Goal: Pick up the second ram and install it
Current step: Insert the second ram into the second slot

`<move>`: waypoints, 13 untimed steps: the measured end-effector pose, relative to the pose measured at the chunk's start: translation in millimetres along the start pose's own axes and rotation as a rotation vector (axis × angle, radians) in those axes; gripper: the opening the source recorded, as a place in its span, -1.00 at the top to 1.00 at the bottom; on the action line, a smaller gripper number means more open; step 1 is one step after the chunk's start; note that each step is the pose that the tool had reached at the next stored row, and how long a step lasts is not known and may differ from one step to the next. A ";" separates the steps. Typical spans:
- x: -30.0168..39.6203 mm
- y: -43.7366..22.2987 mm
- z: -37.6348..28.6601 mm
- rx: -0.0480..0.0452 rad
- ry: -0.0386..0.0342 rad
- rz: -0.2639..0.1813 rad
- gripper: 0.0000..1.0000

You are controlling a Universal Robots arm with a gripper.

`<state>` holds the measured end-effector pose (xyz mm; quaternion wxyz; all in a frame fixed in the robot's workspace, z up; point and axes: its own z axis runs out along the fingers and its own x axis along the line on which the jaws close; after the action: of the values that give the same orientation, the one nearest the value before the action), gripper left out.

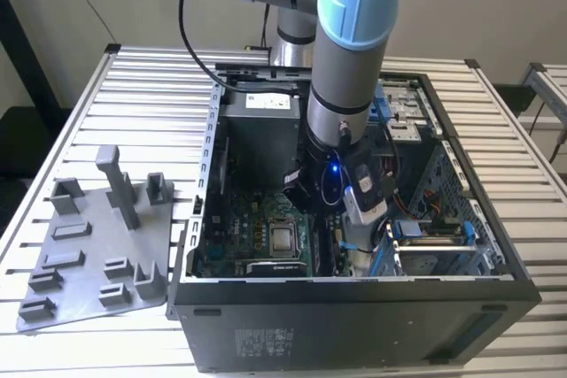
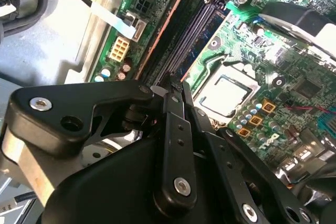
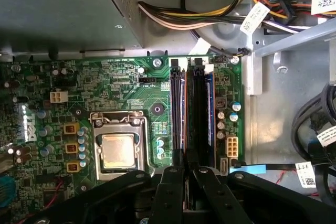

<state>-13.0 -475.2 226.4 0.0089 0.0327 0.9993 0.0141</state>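
On the slatted counter (image 1: 133,86) an open computer case (image 1: 354,325) is lying on its side, and a gray tray (image 1: 89,254) with empty holders is sitting beside it, on the exterior view's left. Inside the case, the arm (image 1: 345,68) is reaching down from the far side and is holding the hand (image 3: 186,179) just above the near end of the memory slots (image 3: 191,114), right of the processor socket (image 3: 119,148) on the motherboard (image 3: 105,93). I cannot tell whether the hand is open or closed, and I cannot tell if it is carrying the second ram. A thin bluish-green edge (image 3: 210,108) is running along the slot row, and this is possibly a stick sitting there already. Farther on, a bundle of cables (image 3: 210,17) is hanging just behind the slots, near the power supply box (image 1: 261,130). In my judgement the danger is lying in the alignment: if the stick is coming down tilted, or beside the slot, the pressing is loading the board and the stick's contacts. The cables are also lying close enough to be catching the wrist.
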 end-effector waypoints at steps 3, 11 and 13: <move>-0.6 0.1 0.2 -0.0002 0.0000 -0.001 0.73; -1.4 0.3 0.6 -0.0005 0.0001 -0.006 0.73; -1.4 0.4 0.4 0.0002 0.0002 -0.007 0.73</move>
<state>-11.6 -474.9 226.1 0.0088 0.0292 0.9994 0.0140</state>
